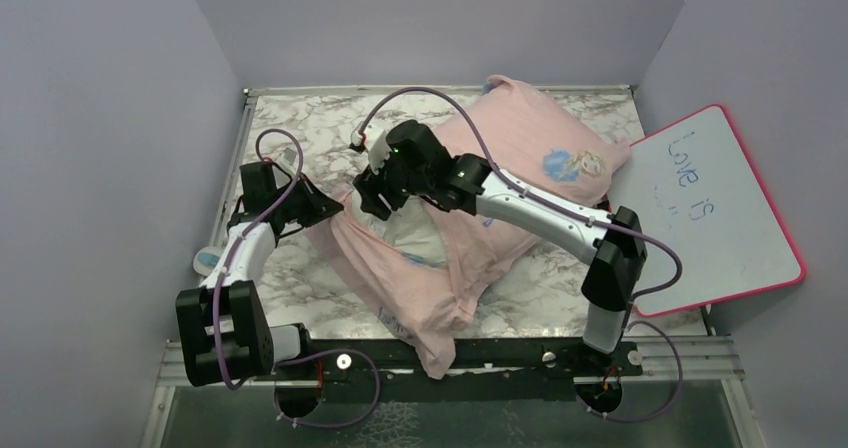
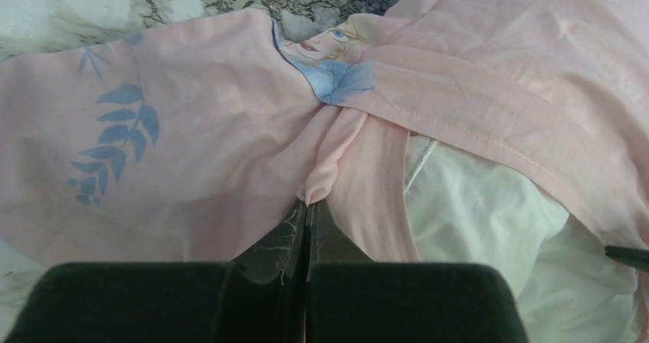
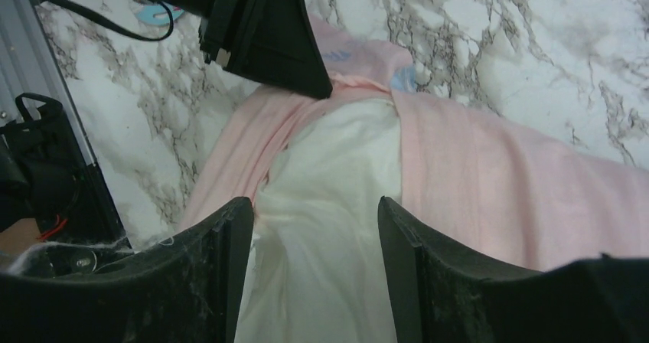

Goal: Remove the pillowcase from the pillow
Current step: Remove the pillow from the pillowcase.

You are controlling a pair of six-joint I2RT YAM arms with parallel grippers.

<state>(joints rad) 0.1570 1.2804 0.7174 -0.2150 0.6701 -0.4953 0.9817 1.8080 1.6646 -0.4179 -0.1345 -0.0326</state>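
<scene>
Inspection: the left jaws are clenched on the bunched hem of the thin pink printed pillowcase (image 2: 214,151) at its mouth. The right jaws are released, straddling the exposed plump white pillow (image 3: 337,205). The pillow's long axis runs diagonally far-right across the marble desk (image 1: 310,288).

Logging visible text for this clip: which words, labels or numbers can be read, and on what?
"Love is": handwritten on the whiteboard.
Fainter writing beside it on the whiteboard: too faint to read.
On the pillowcase: blue prints only; any lettering is too small to read.
</scene>
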